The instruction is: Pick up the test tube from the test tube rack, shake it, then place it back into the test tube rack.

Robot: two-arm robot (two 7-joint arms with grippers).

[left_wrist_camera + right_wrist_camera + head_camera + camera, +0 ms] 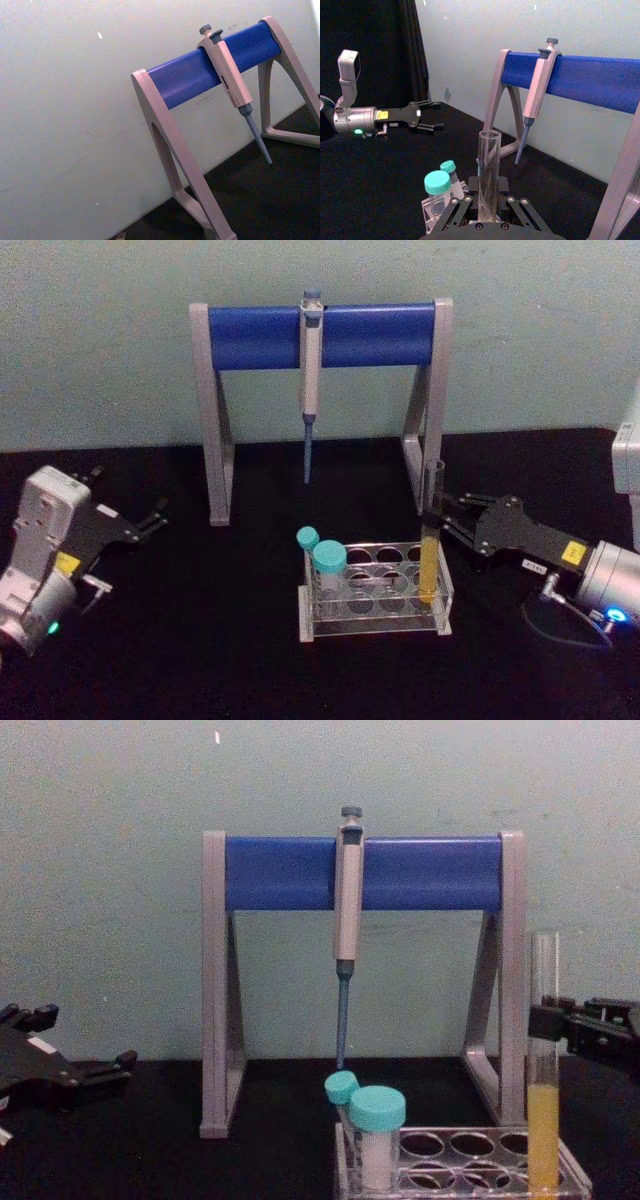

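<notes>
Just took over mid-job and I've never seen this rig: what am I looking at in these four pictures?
It is a two-armed robot. The head view looks down from its head, the chest view looks forward from its chest, and the other two come from cameras on its wrists. On the table stand a test tube rack with two teal-capped tubes in it and, behind, a stand with a hanging pipette. The right gripper is at the test tube, which stands in the rack; it is gripping the tube. The left gripper is open and empty.
</notes>
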